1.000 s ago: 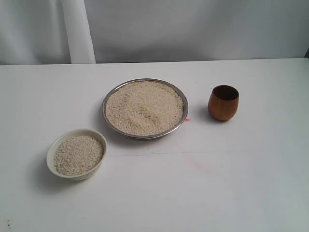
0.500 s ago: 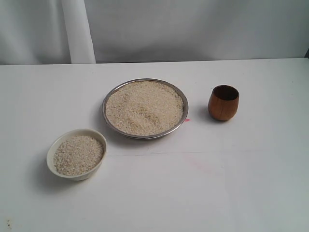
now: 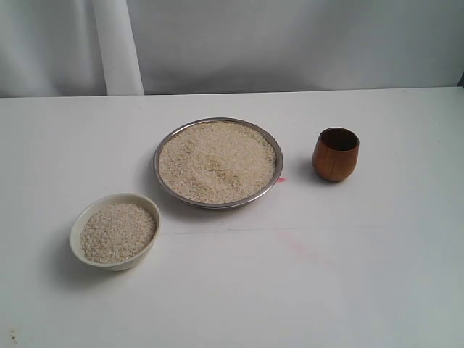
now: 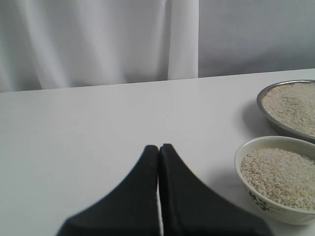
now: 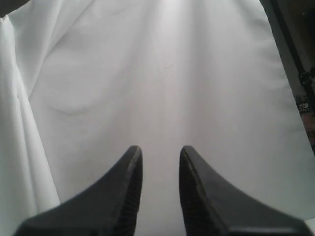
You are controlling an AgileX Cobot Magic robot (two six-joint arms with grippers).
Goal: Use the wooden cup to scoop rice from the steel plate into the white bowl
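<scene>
The rice (image 3: 217, 161) lies heaped across the steel plate (image 3: 217, 206), which sits mid-counter, filled almost to its rim. That looks deliberate: a broad, shallow bed of grain gives a cup room to dip in from any side. The wooden cup (image 3: 335, 158) stands upright just off the plate's right side, apart from it, mouth up and dark inside. No grains show in it from where I stand. It is on the side the right arm works, so that arm would be the natural one to pick it up. The white bowl (image 3: 119, 264) sits nearer the front on the left, clear of the plate, and already holds a good layer of rice. I'd guess some scooping is done, or it was set out part-filled.

Neither arm is over the counter (image 3: 326, 275) in the wide view. The left pincer (image 4: 159, 147) is closed tight, its tips pressed together on nothing, low near the bowl and facing along the counter. The right pincer (image 5: 160, 152) has a narrow gap between its fingers, with nothing in it. It faces the white cloth backdrop (image 5: 162, 73), not the dishes. It must turn toward the cup and spread wider before it can grasp it.
</scene>
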